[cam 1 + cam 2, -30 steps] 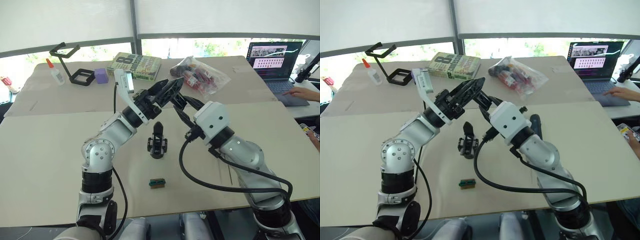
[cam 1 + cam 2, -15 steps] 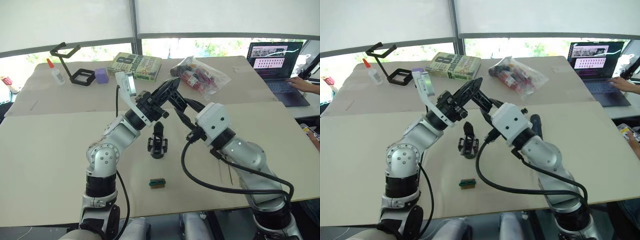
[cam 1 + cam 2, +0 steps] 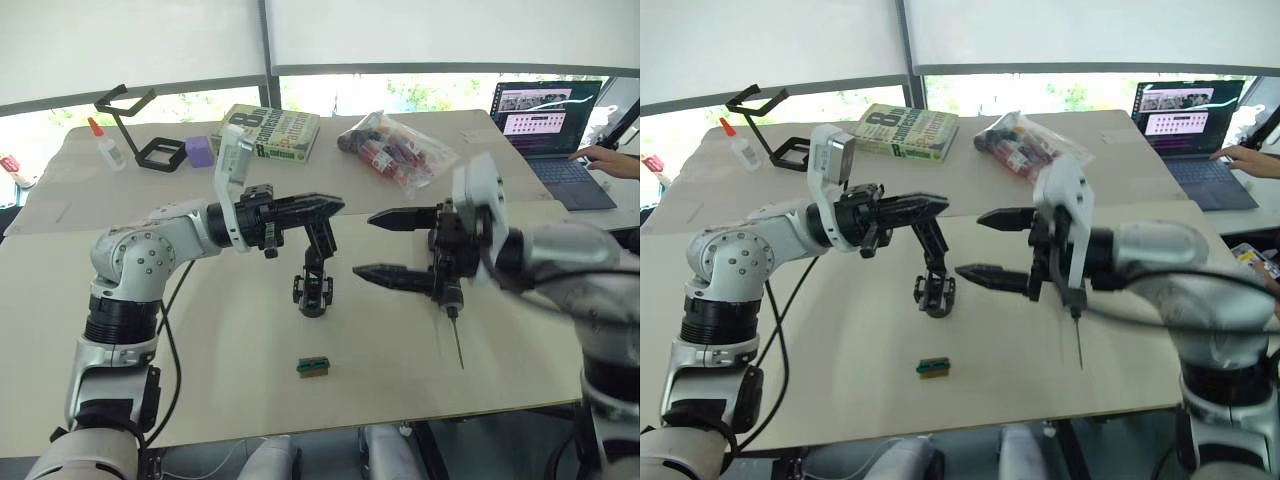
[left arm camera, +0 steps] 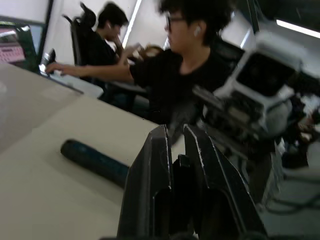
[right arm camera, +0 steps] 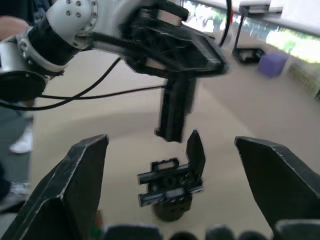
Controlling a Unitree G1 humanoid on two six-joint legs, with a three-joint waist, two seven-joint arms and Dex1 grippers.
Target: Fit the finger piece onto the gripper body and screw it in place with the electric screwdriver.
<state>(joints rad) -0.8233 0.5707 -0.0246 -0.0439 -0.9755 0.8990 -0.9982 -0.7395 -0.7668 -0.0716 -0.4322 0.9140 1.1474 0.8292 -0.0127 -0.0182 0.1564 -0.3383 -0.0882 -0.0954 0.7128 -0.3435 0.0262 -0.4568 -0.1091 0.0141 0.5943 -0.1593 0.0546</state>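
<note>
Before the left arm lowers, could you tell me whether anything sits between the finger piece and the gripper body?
Nothing visible does. The finger piece hangs from the left gripper just above the gripper body, with a bare gap between them. The open right gripper is off to one side.

A large dark "8" [image 3: 246, 119] stands on the cover of the green book [image 3: 268, 132] lying at the far side of the counter [image 3: 200, 330]. The smaller words on that cover and the laptop screen [image 3: 545, 104] at far right cannot be read.
</note>
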